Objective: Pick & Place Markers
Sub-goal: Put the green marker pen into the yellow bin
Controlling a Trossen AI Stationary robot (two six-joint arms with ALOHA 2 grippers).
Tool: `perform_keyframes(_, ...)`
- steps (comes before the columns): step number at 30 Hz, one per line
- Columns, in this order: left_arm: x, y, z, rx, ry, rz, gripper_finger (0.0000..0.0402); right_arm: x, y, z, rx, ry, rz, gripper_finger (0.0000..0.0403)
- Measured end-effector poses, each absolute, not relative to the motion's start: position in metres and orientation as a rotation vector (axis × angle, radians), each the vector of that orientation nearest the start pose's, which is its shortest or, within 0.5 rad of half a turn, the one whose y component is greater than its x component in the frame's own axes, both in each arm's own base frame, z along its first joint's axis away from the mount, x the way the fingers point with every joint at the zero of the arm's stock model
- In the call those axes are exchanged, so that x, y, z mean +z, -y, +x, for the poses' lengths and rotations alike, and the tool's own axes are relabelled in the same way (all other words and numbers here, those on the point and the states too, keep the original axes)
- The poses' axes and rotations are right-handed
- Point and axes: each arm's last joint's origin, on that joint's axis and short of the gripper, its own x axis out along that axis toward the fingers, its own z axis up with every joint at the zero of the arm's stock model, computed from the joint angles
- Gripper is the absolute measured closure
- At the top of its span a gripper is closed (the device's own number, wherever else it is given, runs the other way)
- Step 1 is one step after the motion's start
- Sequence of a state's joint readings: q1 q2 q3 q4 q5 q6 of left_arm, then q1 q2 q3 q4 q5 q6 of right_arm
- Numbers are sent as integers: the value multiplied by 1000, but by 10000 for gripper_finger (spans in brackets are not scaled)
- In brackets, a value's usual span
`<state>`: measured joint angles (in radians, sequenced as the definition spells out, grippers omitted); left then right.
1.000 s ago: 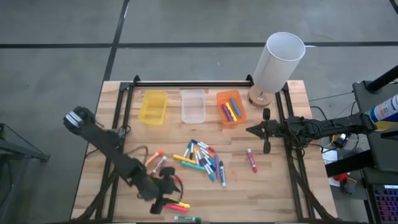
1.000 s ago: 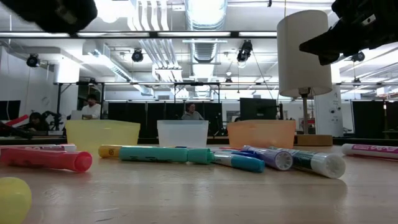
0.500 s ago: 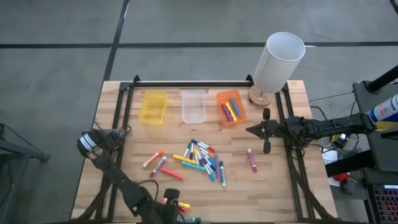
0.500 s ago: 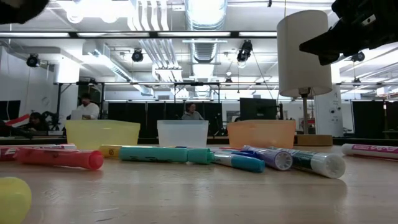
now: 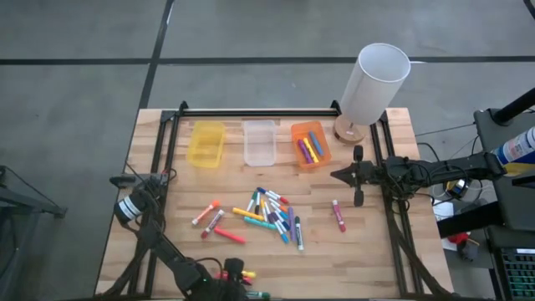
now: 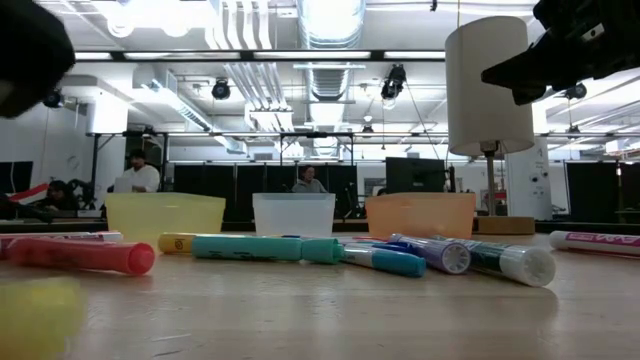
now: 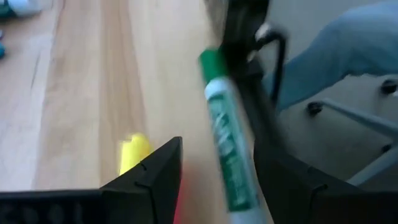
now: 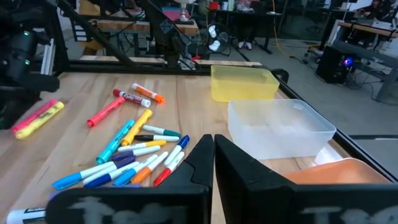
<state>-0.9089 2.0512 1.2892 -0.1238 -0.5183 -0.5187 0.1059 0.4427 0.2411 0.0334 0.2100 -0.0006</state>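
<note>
Sliding further toward near table edge, left hand (image 7: 214,186) apart over green marker (image 7: 227,146); right hand (image 8: 213,146) together, unmoved.

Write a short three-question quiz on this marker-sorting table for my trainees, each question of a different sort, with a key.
1. True or false: the clear bin holds markers.
2. Which bin already holds markers? A yellow bin; B orange bin; C neither.
3. Fill in: the left gripper straddles a ____ marker at the table's near edge.

Key: 1 false; 2 B; 3 green.
</note>
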Motion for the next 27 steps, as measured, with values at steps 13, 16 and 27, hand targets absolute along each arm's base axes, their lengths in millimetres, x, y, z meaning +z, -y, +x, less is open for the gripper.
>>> perform_keyframes(13,133,316,272,-146,-785,101,274,210,-8,128,-103,-167,-27,394)
perform_keyframes(16,133,311,276,-146,-798,104,325,210,-8,128,-103,-167,-27,394)
perform_keyframes(27,146,288,284,-61,-822,187,354,210,-8,128,-104,-167,-27,394)
